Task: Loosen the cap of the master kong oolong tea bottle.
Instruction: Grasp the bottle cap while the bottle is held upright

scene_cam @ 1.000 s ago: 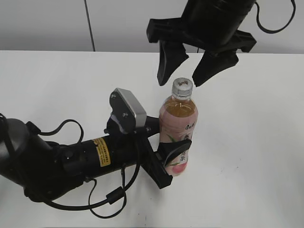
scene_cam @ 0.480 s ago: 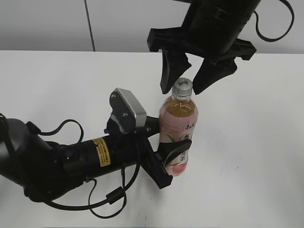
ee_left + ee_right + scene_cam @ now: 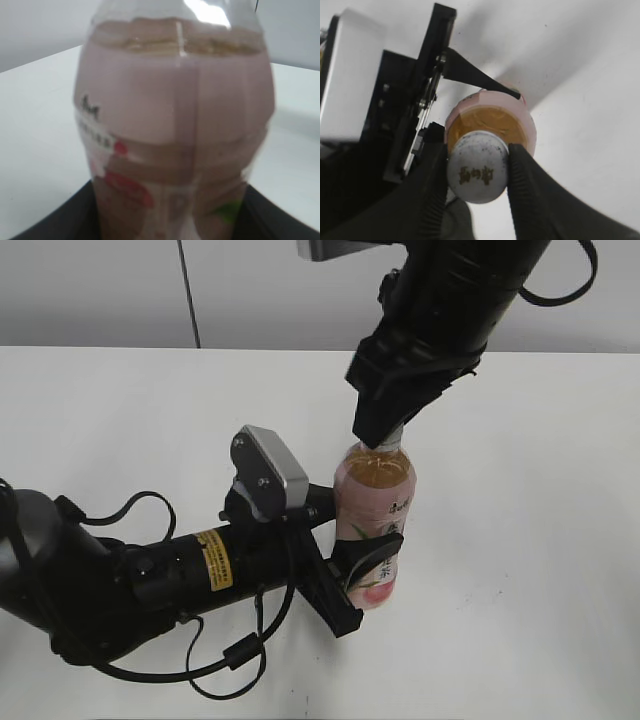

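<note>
On a white table (image 3: 520, 570), the left arm (image 3: 130, 580) lies low along the surface, reaching in from the left edge of the exterior view with a grey camera box (image 3: 268, 475) mounted above its wrist. Its left gripper (image 3: 355, 575) is clamped around the lower part of the bottle (image 3: 376, 515), one black finger (image 3: 330, 595) in front of the label and the other behind it, holding the bottle upright near the middle of the table. The left wrist view is filled by the bottle's pale pink label, blurred at close range, with the amber tea line near the top and dark finger shapes at both bottom corners. The bottle stands with its shoulder and neck showing above the label, amber tea visible through the clear plastic. From the upper right the right arm (image 3: 460, 290) comes down at a slant, and the right gripper (image 3: 385, 425) covers the bottle top, hiding the cap in the exterior view. In the right wrist view the cap (image 3: 478, 166), white and speckled with a dark mark on top, sits pinched between the two black fingers (image 3: 432, 190), which press its rim on either side, jaws narrowed to the cap's width.
</note>
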Robot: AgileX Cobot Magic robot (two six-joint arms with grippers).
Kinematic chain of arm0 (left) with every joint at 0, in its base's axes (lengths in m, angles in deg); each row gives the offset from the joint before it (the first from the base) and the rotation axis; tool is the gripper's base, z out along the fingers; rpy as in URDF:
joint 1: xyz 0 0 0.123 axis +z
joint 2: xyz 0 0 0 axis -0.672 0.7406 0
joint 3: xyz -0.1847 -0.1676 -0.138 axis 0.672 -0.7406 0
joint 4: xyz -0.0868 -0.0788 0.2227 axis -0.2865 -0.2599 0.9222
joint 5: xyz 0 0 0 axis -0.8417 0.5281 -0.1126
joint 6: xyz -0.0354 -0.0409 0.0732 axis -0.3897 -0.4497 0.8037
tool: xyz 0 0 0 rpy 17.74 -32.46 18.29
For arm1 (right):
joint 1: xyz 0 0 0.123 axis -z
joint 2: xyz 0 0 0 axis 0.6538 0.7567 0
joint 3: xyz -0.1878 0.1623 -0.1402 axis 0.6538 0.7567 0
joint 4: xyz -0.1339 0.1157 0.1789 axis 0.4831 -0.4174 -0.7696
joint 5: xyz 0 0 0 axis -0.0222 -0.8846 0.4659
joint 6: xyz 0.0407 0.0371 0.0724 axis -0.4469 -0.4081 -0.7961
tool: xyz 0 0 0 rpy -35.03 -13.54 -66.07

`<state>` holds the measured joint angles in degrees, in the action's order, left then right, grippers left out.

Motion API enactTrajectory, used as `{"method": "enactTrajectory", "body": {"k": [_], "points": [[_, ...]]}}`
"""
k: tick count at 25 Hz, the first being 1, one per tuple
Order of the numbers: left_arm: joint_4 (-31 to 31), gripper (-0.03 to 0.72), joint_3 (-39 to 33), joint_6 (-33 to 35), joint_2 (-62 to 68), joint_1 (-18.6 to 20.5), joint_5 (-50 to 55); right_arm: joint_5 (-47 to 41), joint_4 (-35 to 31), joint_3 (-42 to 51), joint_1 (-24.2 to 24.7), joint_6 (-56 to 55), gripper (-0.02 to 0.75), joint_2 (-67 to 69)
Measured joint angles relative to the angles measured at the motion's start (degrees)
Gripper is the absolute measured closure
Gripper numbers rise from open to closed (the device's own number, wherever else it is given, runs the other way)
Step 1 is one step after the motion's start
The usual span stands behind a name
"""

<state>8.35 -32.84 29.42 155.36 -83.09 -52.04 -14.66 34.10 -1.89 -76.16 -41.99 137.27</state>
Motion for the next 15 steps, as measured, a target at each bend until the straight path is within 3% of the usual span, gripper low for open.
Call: {"method": "enactTrajectory", "body": {"k": [5,8,11,15], "points": [[0.1,0.309,0.0,0.1,0.0,0.0,0.0,0.1,-0.9,-0.1,0.0,38.7,0.464,0.0],[0.1,0.309,0.0,0.1,0.0,0.0,0.0,0.1,-0.2,-0.2,0.0,52.0,0.464,0.0],[0.1,0.309,0.0,0.1,0.0,0.0,0.0,0.1,0.3,-0.2,0.0,56.6,0.464,0.0],[0.1,0.309,0.0,0.1,0.0,0.0,0.0,0.1,0.2,-0.2,0.0,54.3,0.449,0.0]]}}
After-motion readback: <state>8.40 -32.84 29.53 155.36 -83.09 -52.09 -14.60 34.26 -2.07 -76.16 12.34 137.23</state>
